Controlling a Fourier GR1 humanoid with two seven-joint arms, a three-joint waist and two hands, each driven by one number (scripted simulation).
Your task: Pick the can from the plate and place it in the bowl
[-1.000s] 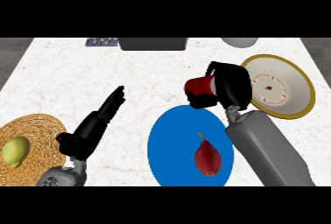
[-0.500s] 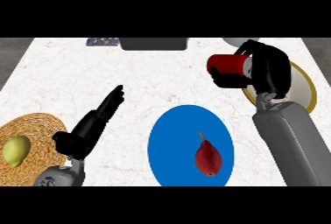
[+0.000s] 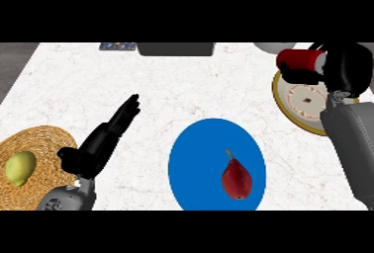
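the right robot hand (image 3: 346, 66) curled round the red can (image 3: 300, 60), held above the bowl (image 3: 301, 101); the left robot hand (image 3: 102, 141) rested open on the surface (image 3: 182, 89) beside the blue plate (image 3: 197, 163).

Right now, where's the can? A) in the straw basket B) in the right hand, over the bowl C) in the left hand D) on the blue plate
B: the right hand is curled round the red can, held on its side at the upper edge of the yellow-rimmed bowl.
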